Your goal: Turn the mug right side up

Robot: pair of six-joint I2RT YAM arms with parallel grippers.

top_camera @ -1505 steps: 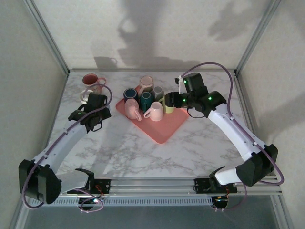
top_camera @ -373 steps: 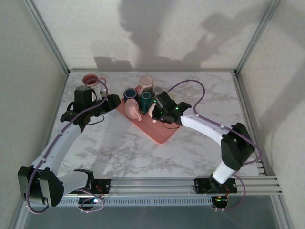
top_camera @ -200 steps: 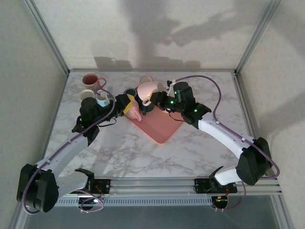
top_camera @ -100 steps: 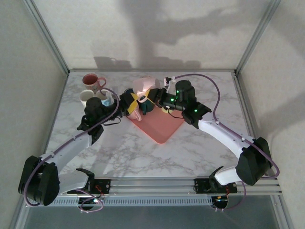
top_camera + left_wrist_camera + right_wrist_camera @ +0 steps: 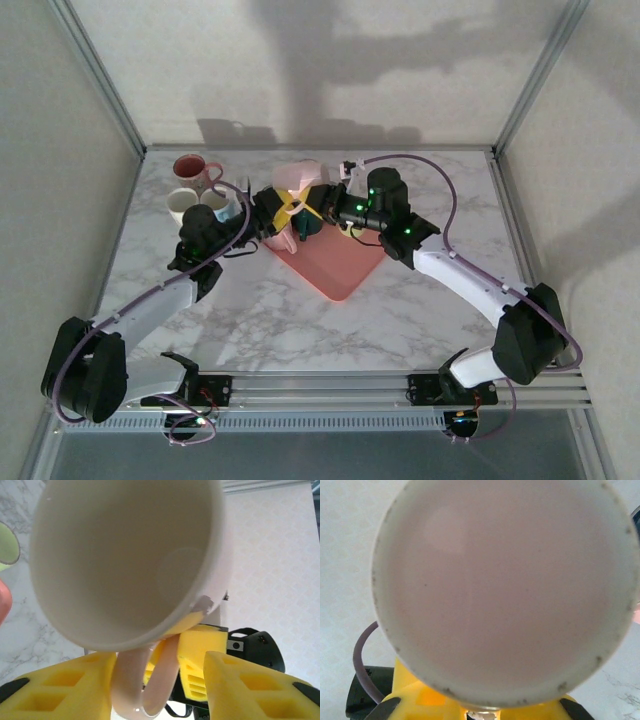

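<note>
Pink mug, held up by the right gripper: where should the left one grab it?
The handle, from the left. Its loop sticks out from the pink mug toward the left gripper, between its open fingers, so a pinch across it fits. The right gripper holds the same handle from the base side.

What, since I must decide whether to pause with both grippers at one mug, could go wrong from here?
1. The left gripper straddles the handle of the lifted pink mug, with a gap on one side. If the right gripper, which holds the mug, releases early, it could drop onto the tray.
2. Gripped by that thin handle alone, the mug might swing or twist.
</note>
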